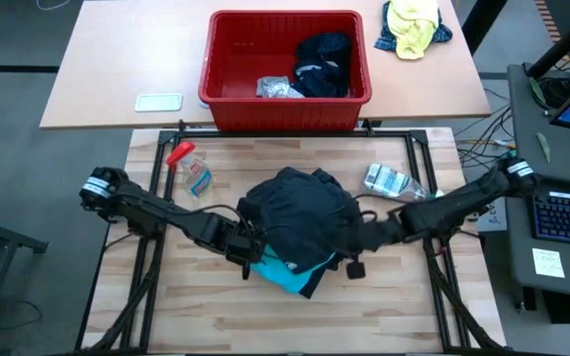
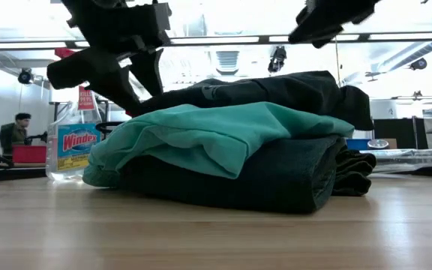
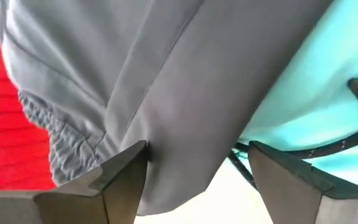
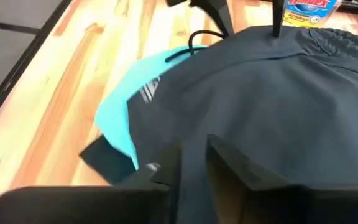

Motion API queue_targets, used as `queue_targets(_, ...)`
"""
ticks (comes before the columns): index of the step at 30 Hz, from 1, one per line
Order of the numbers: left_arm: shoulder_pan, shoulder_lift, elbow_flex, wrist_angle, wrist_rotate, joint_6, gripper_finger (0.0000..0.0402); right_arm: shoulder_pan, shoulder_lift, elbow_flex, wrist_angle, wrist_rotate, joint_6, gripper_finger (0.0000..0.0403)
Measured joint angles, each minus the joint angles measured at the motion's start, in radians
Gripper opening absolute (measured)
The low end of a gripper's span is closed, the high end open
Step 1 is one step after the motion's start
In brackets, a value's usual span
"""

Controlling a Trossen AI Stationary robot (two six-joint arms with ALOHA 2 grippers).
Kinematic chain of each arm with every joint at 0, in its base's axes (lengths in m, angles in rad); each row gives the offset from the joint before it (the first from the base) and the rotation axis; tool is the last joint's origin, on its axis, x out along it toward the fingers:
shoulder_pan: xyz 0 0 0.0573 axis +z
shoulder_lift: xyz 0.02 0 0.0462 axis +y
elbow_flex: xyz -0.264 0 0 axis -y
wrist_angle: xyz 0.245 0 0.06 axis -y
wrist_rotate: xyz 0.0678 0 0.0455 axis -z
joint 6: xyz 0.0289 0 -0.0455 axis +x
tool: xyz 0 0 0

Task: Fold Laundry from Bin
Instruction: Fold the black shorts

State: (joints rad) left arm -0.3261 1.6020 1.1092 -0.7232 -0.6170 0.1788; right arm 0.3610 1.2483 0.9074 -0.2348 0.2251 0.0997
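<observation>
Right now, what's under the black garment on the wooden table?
A folded turquoise garment lies directly under the black garment, with a dark grey folded garment at the bottom. Anything deeper inside the stack is covered.

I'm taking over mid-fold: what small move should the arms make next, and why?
Probably keep the left gripper at the stack's edge and bring the right one in to the edge of the top garment. The left gripper is open at the edge of the dark top garment, which already lies on the turquoise one, but still needs folding or adjusting. The bin still holds laundry.
</observation>
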Motion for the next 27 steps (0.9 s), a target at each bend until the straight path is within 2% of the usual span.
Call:
queue_targets(3,-0.001,0.0,-0.023,0.037,-0.002,0.022,0.0261,0.044,0.099,0.099,-0.043,0.041,0.021,0.0126)
queue_targets(7,-0.001,0.0,-0.033,0.058,-0.008,0.024,0.0261,0.083,0.242,0.26,-0.185,0.082,0.05,0.0184)
queue_targets(12,0.002,0.0,-0.032,0.059,-0.062,0.067,0.0261,0.104,0.42,0.394,-0.325,0.245,0.121,0.022)
queue_targets(16,0.008,-0.001,-0.042,0.082,-0.052,0.076,0.0257,0.107,0.526,0.467,-0.383,0.256,0.2,0.0223)
queue_targets(20,0.015,0.0,-0.049,0.097,-0.051,0.084,0.0235,0.11,0.593,0.518,-0.436,0.304,0.255,0.0213)
queue_targets(24,0.017,0.0,-0.053,0.1,-0.05,0.116,0.0191,0.115,0.619,0.547,-0.467,0.355,0.274,0.019)
queue_targets(27,0.017,0.0,-0.064,0.12,-0.05,0.137,0.0143,0.116,0.619,0.546,-0.471,0.38,0.288,0.0156)
